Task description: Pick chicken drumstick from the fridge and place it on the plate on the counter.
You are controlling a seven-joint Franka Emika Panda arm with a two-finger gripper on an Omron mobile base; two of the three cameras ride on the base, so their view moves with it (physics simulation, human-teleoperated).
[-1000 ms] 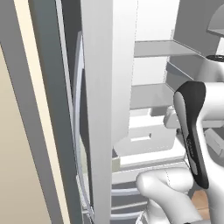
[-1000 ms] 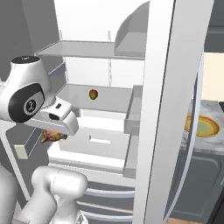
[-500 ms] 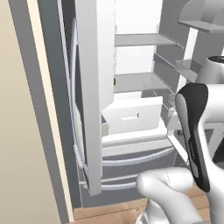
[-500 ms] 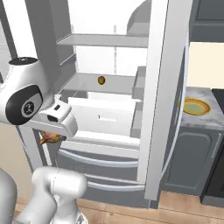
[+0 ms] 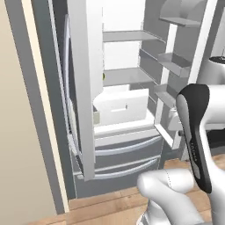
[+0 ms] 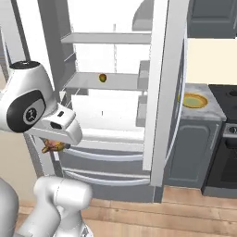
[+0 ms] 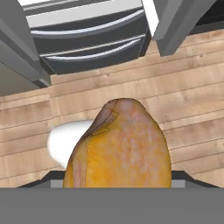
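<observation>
The fridge (image 6: 115,92) stands open at nine to twelve o'clock of the right base view. The gripper (image 6: 53,147), outside it, is clenched on the chicken drumstick (image 7: 120,146). Picking looks done; carrying to the plate (image 6: 193,100) on the counter (image 6: 210,111), at three o'clock, remains.
</observation>
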